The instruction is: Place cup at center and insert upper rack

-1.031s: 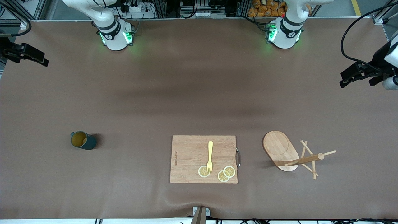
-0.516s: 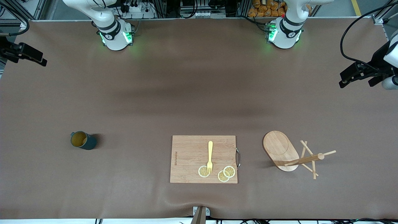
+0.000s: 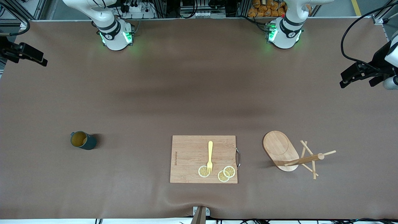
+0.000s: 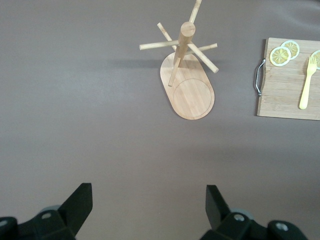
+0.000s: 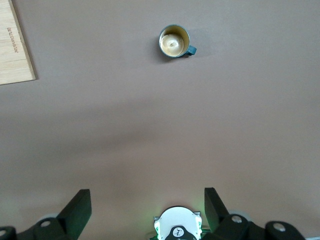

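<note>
I had both sets of fingers spread, holding nothing: left gripper (image 4: 145, 207) high over bare tabletop (image 3: 192, 93) near the upright mug stand (image 4: 187, 82), right gripper (image 5: 145, 207) over tabletop, well apart from the teal cup (image 3: 83, 140) beside the cutting board (image 3: 189, 155).

cup (image 3: 83, 140): dark teal, looks glazed outside, yellowish-tan inside
upper rack (image 3: 280, 151): light wood, smooth, matt
cutting board (image 3: 203, 159): pale wood (grain visible), metal handle (image 3: 238, 158)
fork (image 3: 210, 156): yellow, plastic-looking
table covering (image 3: 186, 93): brown, matt, smooth
</note>
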`<act>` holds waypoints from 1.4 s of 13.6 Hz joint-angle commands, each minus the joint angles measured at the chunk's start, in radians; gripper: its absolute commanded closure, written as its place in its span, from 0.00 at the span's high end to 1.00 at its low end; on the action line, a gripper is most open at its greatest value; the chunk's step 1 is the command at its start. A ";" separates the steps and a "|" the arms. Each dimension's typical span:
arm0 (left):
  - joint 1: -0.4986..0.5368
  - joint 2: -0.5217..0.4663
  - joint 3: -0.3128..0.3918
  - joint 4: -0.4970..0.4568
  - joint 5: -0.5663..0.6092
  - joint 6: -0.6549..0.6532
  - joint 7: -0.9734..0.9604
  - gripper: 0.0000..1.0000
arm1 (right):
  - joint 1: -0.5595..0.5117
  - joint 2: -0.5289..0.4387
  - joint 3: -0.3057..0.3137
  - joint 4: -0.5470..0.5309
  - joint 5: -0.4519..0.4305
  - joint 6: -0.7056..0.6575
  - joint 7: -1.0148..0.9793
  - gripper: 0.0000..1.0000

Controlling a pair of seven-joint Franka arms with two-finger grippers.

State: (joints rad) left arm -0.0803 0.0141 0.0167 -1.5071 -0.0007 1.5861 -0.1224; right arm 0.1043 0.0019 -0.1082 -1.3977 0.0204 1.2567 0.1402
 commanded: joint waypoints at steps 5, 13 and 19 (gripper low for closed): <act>-0.010 0.004 -0.003 0.010 0.005 -0.002 -0.017 1.00 | -0.006 0.000 0.001 0.014 0.010 -0.003 -0.008 1.00; 0.004 0.007 0.000 0.007 0.007 0.002 -0.003 1.00 | -0.014 0.006 0.001 0.014 0.001 0.000 -0.010 1.00; -0.012 0.021 -0.003 0.007 0.008 0.003 -0.013 1.00 | -0.008 0.012 -0.002 0.013 -0.004 0.081 -0.011 1.00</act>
State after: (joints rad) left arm -0.0846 0.0241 0.0164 -1.5079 -0.0007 1.5861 -0.1224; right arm 0.1001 0.0080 -0.1146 -1.3983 0.0181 1.3391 0.1398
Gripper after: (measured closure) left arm 0.000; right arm 0.000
